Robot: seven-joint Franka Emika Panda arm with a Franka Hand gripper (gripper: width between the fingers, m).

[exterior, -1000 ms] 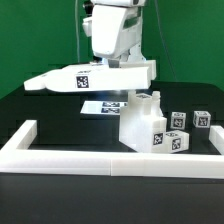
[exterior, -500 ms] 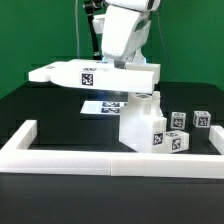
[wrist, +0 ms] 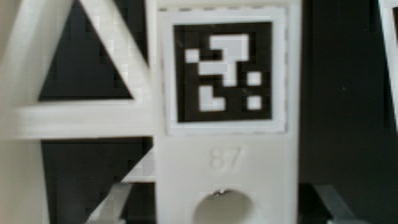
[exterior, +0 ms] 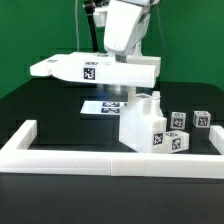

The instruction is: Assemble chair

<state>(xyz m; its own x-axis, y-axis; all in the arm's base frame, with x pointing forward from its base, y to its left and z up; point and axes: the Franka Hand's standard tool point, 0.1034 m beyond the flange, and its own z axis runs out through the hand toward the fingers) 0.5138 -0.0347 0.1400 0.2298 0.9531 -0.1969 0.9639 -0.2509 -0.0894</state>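
My gripper [exterior: 121, 61] is shut on a flat white slab [exterior: 70, 68] of the chair and holds it level in the air, above the table. A black-and-white tag [exterior: 89, 71] shows on the slab's front edge. Below its right end stands a blocky white chair structure [exterior: 143, 125] with tags on its side. In the wrist view the slab [wrist: 222, 160] with its tag [wrist: 222, 70] fills the picture. A dark finger [wrist: 128, 195] shows on each side of the slab. A round hole sits in the slab between them.
Two small tagged white pieces [exterior: 178, 120] [exterior: 203, 119] lie at the exterior view's right. The marker board [exterior: 103, 106] lies flat behind the structure. A low white border wall [exterior: 100, 160] runs along the front and both sides of the black table.
The arm has risen a little with the slab. The slab now hangs higher, turned slightly.
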